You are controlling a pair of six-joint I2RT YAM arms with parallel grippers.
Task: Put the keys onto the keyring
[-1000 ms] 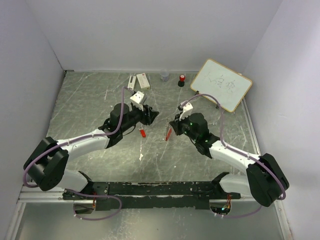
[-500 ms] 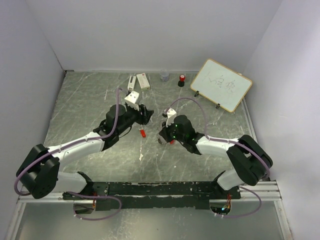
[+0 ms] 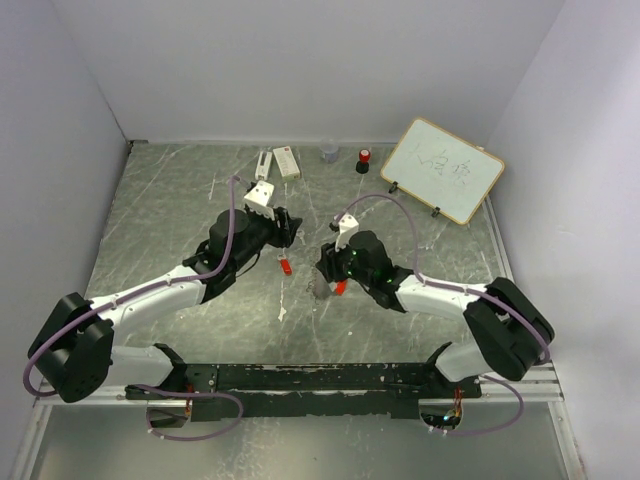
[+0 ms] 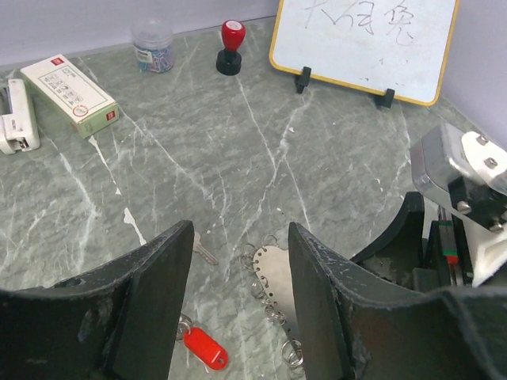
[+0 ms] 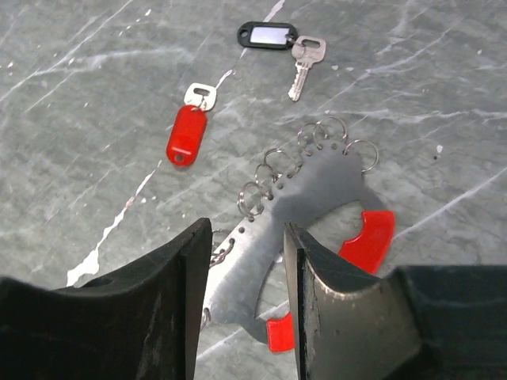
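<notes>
Two keys [image 5: 190, 127] are being left unthreaded just beyond the keyring [image 5: 317, 190], which is being released onto the table [image 5: 71, 142] by the right gripper [image 5: 242, 237], clamped a second ago and now parted, while the left gripper [image 4: 240, 237] is being held open near it.

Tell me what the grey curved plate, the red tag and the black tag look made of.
Grey curved plate: thin sheet metal, seemingly, with a dull sheen and a row of punched holes. Red tag: smooth plastic, judging by its rounded, even red body. Black tag: likely plastic too, framing a pale label.
</notes>
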